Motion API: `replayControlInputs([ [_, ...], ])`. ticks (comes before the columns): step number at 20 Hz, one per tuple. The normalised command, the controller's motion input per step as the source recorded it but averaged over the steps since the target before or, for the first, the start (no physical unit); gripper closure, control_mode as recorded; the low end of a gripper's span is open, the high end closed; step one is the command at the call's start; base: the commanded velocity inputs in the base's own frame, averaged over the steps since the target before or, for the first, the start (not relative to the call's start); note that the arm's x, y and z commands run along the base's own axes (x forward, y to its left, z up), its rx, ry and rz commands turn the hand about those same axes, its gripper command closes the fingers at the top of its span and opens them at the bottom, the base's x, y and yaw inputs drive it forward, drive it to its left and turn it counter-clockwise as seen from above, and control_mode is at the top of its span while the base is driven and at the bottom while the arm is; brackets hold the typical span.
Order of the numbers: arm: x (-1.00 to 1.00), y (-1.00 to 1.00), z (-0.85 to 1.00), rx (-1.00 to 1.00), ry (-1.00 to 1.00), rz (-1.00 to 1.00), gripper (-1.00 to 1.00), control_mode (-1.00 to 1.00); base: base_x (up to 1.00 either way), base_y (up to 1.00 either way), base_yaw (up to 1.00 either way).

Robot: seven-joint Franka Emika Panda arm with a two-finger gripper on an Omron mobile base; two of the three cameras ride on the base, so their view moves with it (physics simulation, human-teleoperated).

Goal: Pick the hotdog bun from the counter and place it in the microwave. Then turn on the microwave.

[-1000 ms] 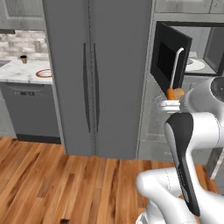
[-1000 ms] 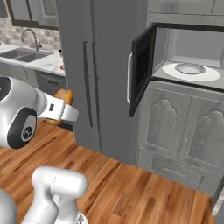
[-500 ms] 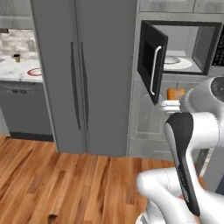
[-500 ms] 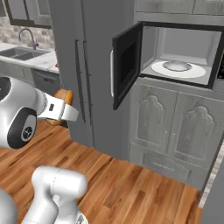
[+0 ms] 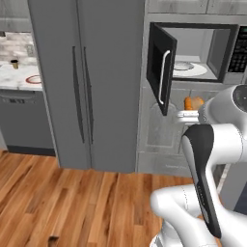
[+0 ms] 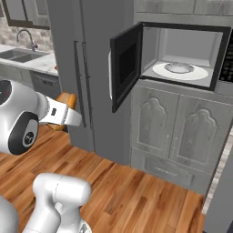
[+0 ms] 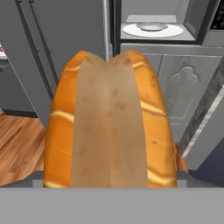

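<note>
The orange-brown hotdog bun [image 7: 109,122] sits lengthwise between my gripper's jaws, its split top facing the hand camera and hiding the fingertips. From the left base camera the bun [image 5: 194,102] and gripper [image 5: 192,110] hang in mid-air below the microwave [image 5: 195,50]. The microwave's door [image 5: 159,67] stands open to the left, with the white turntable [image 5: 189,70] inside. On the right base side the bun [image 6: 67,98] pokes out of the gripper [image 6: 63,113], left of and lower than the open microwave [image 6: 182,50]. The marble counter [image 5: 18,79] lies far left.
A tall grey double-door fridge [image 5: 87,82] stands just left of the microwave. Grey panelled cabinet doors [image 6: 182,132] sit under the microwave. A sink with a faucet [image 6: 27,43] is set in the counter [image 6: 32,61]. The black keypad [image 5: 239,48] is at the microwave's right. The floor is wood.
Both base views have shifted, so the base has moved: the fridge and open microwave slid left and now look slightly smaller. The bun stays in the gripper.
</note>
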Motion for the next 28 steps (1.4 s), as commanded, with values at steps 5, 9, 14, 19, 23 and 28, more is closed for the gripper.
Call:
replayControlInputs([
  [5, 0.00, 0.00, 0.00, 0.00, 0.00, 0.00, 1.00, 1.00, 0.00, -0.39, -0.01],
  [9, 0.00, 0.00, 0.00, 0.00, 0.00, 0.00, 1.00, 1.00, 0.00, -0.55, 0.00],
  [14, 0.00, 0.00, 0.00, 0.00, 0.00, 0.00, 1.00, 1.00, 0.00, -0.61, -0.01],
  [19, 0.00, 0.00, 0.00, 0.00, 0.00, 0.00, 1.00, 1.00, 0.00, -0.57, -0.04],
  [23, 0.00, 0.00, 0.00, 0.00, 0.00, 0.00, 1.00, 1.00, 0.00, -0.47, -0.03],
  [28, 0.00, 0.00, 0.00, 0.00, 0.00, 0.00, 1.00, 1.00, 0.04, -0.46, -0.03],
])
